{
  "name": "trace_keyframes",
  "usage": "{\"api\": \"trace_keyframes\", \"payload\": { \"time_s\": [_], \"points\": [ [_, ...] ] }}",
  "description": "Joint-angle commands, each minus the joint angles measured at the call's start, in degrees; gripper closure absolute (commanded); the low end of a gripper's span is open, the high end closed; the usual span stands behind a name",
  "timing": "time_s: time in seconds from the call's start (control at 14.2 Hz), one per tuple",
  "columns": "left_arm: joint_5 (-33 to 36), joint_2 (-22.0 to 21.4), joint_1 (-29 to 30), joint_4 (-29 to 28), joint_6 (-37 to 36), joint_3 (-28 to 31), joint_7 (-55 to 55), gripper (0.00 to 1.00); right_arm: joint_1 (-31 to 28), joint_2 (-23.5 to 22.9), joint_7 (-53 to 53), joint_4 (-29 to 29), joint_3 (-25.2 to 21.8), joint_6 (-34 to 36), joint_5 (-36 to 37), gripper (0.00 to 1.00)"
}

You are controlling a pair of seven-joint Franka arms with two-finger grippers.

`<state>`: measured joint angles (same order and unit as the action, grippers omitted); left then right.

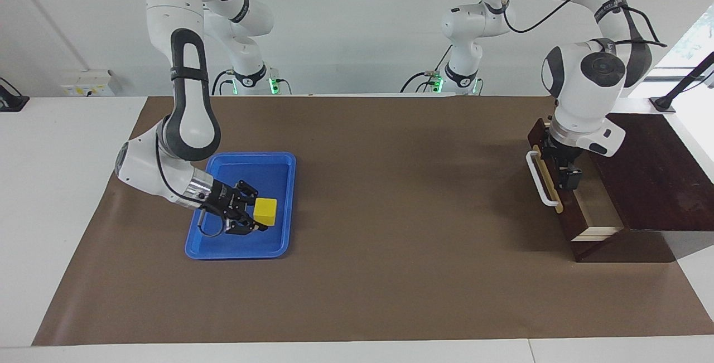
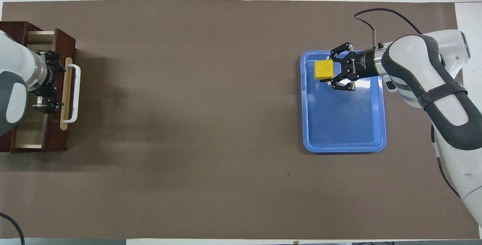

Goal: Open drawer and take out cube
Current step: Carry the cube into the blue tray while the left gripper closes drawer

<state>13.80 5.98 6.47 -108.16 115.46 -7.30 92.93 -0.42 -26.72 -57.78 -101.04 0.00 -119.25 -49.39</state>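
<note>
The yellow cube [image 1: 266,211] [image 2: 324,70] is between the fingers of my right gripper [image 1: 257,217] [image 2: 328,71], which is shut on it low over the blue tray [image 1: 279,173] [image 2: 342,124]. I cannot tell whether the cube rests on the tray floor. The drawer [image 1: 574,235] [image 2: 60,139] stands pulled out of its dark wooden box [image 1: 658,173], and its pale interior shows. My left gripper [image 1: 570,179] [image 2: 47,80] reaches down at the drawer's front panel, next to the white bar handle [image 1: 541,182] [image 2: 76,92], with its fingers spread.
A brown mat [image 1: 390,212] covers the table. The blue tray lies toward the right arm's end and the drawer box toward the left arm's end. The right arm's elbow hangs over the mat beside the tray.
</note>
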Motion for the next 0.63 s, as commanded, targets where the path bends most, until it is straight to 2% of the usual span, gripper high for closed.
{"api": "trace_keyframes", "payload": {
  "time_s": [0.0, 0.28, 0.42, 0.56],
  "points": [
    [1.3, -0.1, 4.6, -0.1, 1.2, -0.3, -4.7, 0.00, -1.1, -1.4, 4.2, -0.1, 0.6, -0.7, -1.6, 1.00],
    [1.3, 0.0, 7.5, -0.2, 2.3, -0.3, -8.8, 0.00, -1.2, -1.9, 10.1, -2.9, 0.6, -2.3, -2.5, 1.00],
    [1.3, 0.1, 6.8, 0.1, 1.8, -0.4, -9.8, 0.00, -1.2, -1.9, 10.2, -3.2, 0.6, -2.3, -2.7, 1.00],
    [1.0, 0.3, 6.3, 2.1, 1.4, -0.6, -16.8, 0.00, -1.1, -1.9, 10.3, -3.2, 0.6, -2.4, -2.7, 1.00]
  ]
}}
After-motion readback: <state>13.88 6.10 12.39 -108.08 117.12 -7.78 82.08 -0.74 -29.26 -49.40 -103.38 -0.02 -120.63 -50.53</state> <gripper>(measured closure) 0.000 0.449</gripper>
